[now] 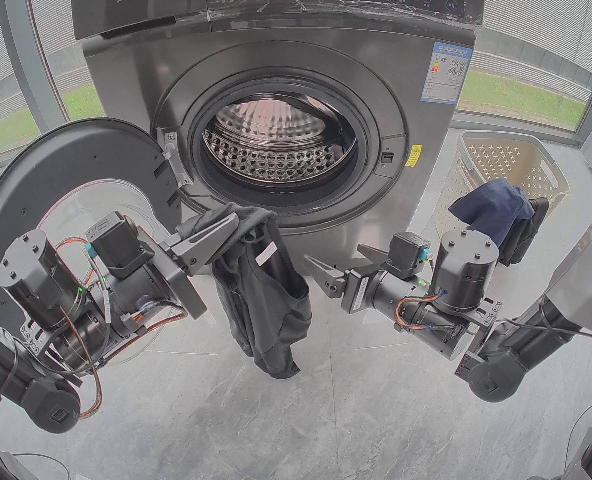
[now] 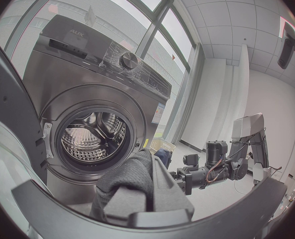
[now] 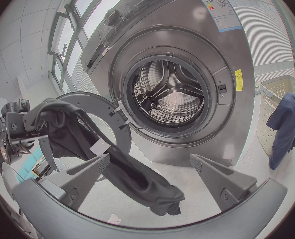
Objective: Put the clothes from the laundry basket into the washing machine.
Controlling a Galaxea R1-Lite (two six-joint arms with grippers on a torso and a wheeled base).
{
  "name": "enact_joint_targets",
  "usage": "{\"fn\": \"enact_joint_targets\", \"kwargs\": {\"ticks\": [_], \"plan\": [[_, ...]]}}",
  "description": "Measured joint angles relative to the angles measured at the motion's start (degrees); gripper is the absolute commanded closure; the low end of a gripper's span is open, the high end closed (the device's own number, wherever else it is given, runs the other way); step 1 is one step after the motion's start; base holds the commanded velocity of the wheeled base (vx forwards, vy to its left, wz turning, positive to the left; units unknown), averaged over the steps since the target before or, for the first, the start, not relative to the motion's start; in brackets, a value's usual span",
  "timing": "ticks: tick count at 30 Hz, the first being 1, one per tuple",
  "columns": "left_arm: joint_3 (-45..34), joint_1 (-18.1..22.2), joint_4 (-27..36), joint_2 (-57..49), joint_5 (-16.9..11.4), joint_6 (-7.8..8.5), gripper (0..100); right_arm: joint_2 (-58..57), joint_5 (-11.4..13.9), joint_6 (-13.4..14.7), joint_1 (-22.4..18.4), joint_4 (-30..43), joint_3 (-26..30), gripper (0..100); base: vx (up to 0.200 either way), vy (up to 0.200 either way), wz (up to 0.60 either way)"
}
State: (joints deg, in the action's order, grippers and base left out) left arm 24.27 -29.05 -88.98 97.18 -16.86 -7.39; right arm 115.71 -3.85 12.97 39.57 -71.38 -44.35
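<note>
**Soft Load Pinched Short of the Drum**

Head view: finds the left gripper closed on a bunched fold of a dark garment, just in front of and slightly below the open mouth of the washing machine; lets the rest of the cloth hang limp toward the floor, not yet inside the drum; places the right gripper near the hanging cloth but apart from it, jaws spread, holding nothing; puts the door swung wide on the robot's left; sets the laundry basket to the right of the machine, with a blue garment draped over its front rim and something darker tucked behind.

Left wrist view: confirms the pinch, with knit cloth heaped over and wedged between the closed fingers; looks past it to the drum mouth, near but not entered.

Right wrist view: shows both fingers wide apart and bare; catches the dark garment trailing from the far gripper, white label outward, lower end loose.

Handling, as a judgement: probably light, soft and floppy, not fragile; unlikely to slip from a bunched pinch, yet apt to trail over the door seal; best carried deep into the drum before release, or gathered at the low end by the free gripper; for the blue one, best taken at the crest over the rim.
</note>
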Motion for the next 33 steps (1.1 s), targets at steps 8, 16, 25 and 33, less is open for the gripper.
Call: {"fn": "enact_joint_targets", "kwargs": {"ticks": [8,16,25,33], "plan": [[0.91,0.28,0.02,-0.41,0.06,-0.11,100,3.88,0.66,-1.01,-1.43,-0.39,-1.77,0,0.0,0.0,0.0],[1.16,0.48,0.02,-0.49,0.06,-0.11,100,7.78,0.66,-1.12,-1.12,-0.41,-3.61,0,0.0,0.0,0.0],[1.11,0.5,0.02,-0.46,0.06,-0.09,100,11.58,0.57,-1.67,-0.74,-1.21,-5.29,0,0.0,0.0,0.0],[0.98,0.48,0.0,-0.39,0.06,-0.02,100,13.69,0.55,-2.28,-0.93,-1.21,-6.75,0,0.0,0.0,0.0]]}}
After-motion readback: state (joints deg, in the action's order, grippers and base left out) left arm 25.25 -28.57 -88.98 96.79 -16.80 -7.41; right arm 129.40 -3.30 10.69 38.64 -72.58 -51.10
